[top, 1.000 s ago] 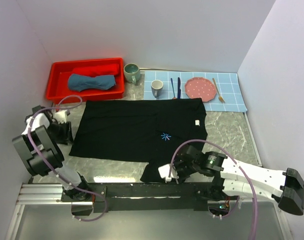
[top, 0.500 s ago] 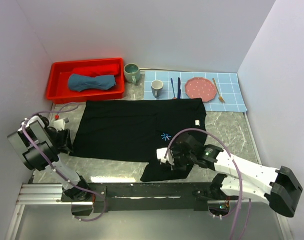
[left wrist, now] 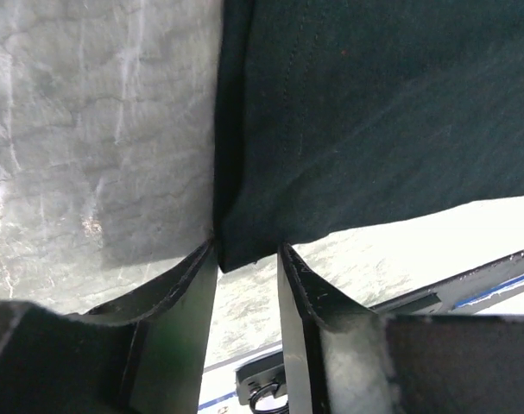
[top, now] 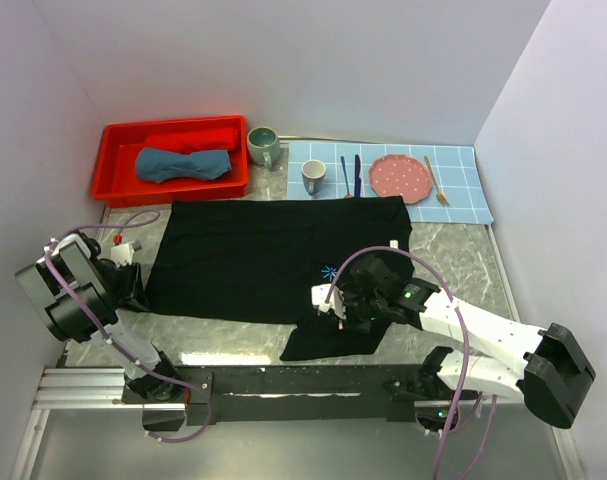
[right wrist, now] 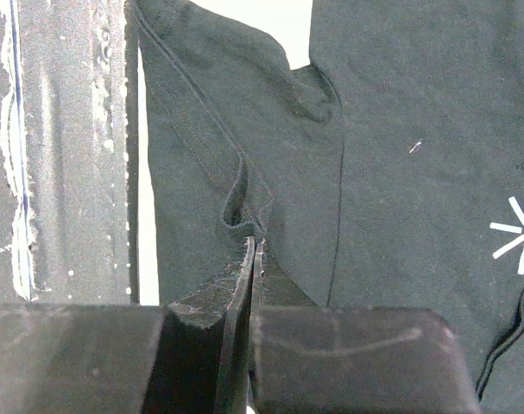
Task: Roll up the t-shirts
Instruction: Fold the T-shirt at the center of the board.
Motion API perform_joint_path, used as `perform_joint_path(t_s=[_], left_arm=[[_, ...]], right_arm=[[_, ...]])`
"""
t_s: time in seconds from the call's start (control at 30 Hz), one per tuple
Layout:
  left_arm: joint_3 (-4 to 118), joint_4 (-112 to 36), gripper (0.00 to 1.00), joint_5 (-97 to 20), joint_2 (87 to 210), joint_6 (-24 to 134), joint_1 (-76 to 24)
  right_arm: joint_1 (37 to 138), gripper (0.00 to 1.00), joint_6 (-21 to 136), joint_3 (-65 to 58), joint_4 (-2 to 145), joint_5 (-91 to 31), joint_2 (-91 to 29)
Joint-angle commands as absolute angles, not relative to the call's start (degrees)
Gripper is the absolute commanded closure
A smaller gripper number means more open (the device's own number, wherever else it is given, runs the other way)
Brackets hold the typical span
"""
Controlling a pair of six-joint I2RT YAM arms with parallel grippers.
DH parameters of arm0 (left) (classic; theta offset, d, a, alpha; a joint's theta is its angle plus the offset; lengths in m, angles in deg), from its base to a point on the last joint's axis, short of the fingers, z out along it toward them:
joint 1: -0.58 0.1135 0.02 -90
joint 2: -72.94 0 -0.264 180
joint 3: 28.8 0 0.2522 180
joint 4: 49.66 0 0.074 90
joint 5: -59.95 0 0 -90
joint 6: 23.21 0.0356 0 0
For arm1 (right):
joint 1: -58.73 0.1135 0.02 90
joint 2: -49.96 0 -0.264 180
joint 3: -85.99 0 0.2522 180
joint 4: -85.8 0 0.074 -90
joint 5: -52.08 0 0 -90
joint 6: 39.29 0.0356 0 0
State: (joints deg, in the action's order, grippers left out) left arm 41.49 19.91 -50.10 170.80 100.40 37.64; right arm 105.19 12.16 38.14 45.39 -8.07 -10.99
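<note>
Item one: the large black short-sleeved t-shirt (top: 263, 260) lies spread flat across the middle of the grey marble-patterned table surface (top: 453, 260). Its light-blue starburst chest logo (top: 330, 272) faces up and one sleeve reaches toward the near edge. Item two: the slate-blue rolled t-shirt (top: 183, 164) lies inside the red plastic tray (top: 113, 135) at the far left corner, well apart from the black shirt. The left gripper (left wrist: 247, 250) sits low at the left edge of the surface, at the near left corner of the black shirt. Its jaws stand apart, and the cloth corner dips just between the fingertips without being clamped. The right gripper (right wrist: 253, 246) is over the near right part of the black shirt, beside the logo. Its jaws are pressed together, with a puckered fold of the sleeve hem caught at their tips. Along the far edge, right of the tray, stand a green ceramic mug (top: 262, 145) and a small grey cup (top: 313, 176). Next to them a blue-checked placemat (top: 463, 190) carries a pink speckled plate (top: 397, 176) and cutlery.
</note>
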Motion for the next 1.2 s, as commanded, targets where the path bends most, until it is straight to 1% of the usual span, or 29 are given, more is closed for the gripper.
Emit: perform_joint_path(t_s=[0.0, 0.03, 0.13, 0.17, 0.23, 0.37, 0.4, 0.6, 0.77, 0.97, 1.17], left_arm=[[40.7, 21.2, 0.61, -49.5, 169.4, 103.7, 37.9], [40.5, 21.1, 0.62, -49.4, 169.4, 103.9, 37.8], [41.3, 21.4, 0.81, -49.9, 170.1, 103.8, 37.9], [41.5, 21.7, 0.91, -50.0, 170.3, 104.1, 37.8], [41.5, 22.1, 0.98, -50.6, 169.7, 105.1, 37.9], [41.4, 25.4, 0.99, -51.7, 166.2, 110.3, 37.9], [41.3, 27.1, 0.99, -51.7, 165.4, 111.2, 37.9], [41.2, 31.9, 0.99, -51.0, 159.0, 117.9, 37.9], [43.2, 36.2, 0.99, -52.2, 155.7, 120.3, 37.9], [46.0, 42.6, 0.99, -52.6, 151.8, 123.0, 37.9], [49.0, 42.8, 0.99, -52.5, 147.6, 121.1, 37.8]], right_arm=[[104.8, 1.00, 12.4, 36.0, 45.6, -7.3, -10.6], [104.8, 1.00, 12.6, 36.2, 45.7, -7.4, -10.4], [104.8, 1.00, 13.4, 35.7, 44.9, -8.3, -9.5], [104.9, 1.00, 13.6, 35.2, 44.3, -8.6, -8.5], [104.8, 1.00, 13.1, 33.4, 40.2, -9.3, -6.9], [104.9, 1.00, 11.0, 28.2, 30.5, -12.3, -1.1], [104.9, 1.00, 10.4, 27.0, 26.1, -13.5, -0.2], [105.0, 1.00, 10.0, 19.2, 14.2, -18.2, 4.9], [105.1, 1.00, 11.1, 15.5, 10.2, -20.8, 7.9], [105.3, 1.00, 6.1, 10.4, 4.9, -23.2, 8.4], [105.3, 1.00, 1.9, 3.9, 3.7, -29.7, 7.3]])
